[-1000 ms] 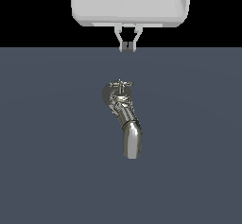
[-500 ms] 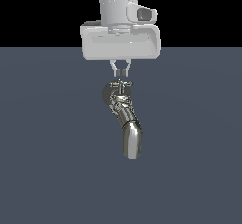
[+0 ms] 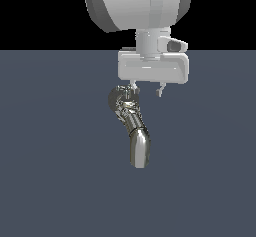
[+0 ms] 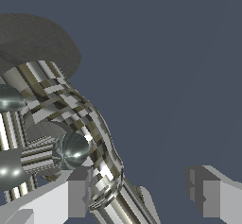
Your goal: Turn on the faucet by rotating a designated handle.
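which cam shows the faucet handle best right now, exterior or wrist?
Wrist view. The handle shows close up at the lower left, partly cut off: chrome spokes ending in round knobs, one finger right beside a knob. In the exterior view the handle is tiny and partly hidden under the open gripper, though the whole faucet shows.

The white arm comes down from the top of the exterior view, its thick rounded link filling the upper middle and narrowing to a wrist above a broad, flat hand block. The pincer (image 3: 146, 87) points straight down, its two short fingers spread wide apart with a clear gap between them. In the wrist view both fingertips (image 4: 78, 191) show as pale blocks, well separated, gripping nothing between them.
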